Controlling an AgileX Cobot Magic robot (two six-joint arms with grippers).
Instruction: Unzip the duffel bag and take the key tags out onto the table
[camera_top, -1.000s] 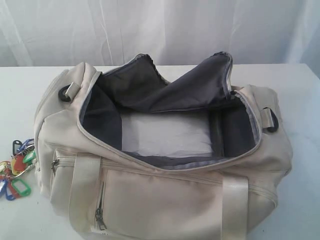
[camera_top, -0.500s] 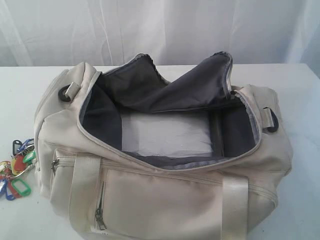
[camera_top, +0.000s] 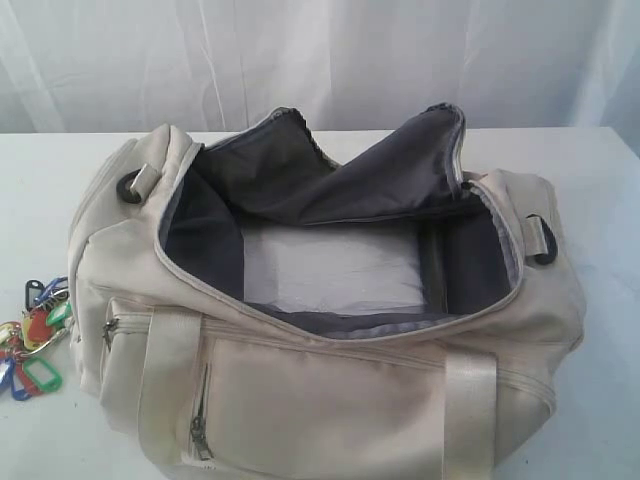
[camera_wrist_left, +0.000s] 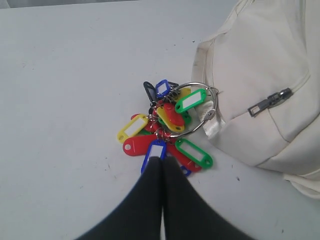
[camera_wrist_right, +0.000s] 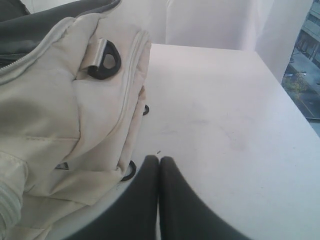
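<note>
Change record, exterior view.
- Duffel bag (camera_top: 330, 390): no shift can be made out. Its outline, its open mouth and the folded-back dark lining match across all three pictures.
- Key tags (camera_top: 38, 330): no displacement can be made out on the table (camera_top: 40, 180) beside the bag's end.
- Wrist views: each has one picture only, so no change can be read from them.

Soft, even daylight. The curtain (camera_top: 320, 60) glows from behind and the bench (camera_top: 40, 190) is nearly washed out. Shadows are faint, deepest inside the bag (camera_top: 330, 400). The exterior view is slightly soft. The left tool (camera_wrist_left: 161, 167) and right tool (camera_wrist_right: 159, 165) read as featureless black, while the tags (camera_wrist_left: 165, 125) are sharp.
</note>
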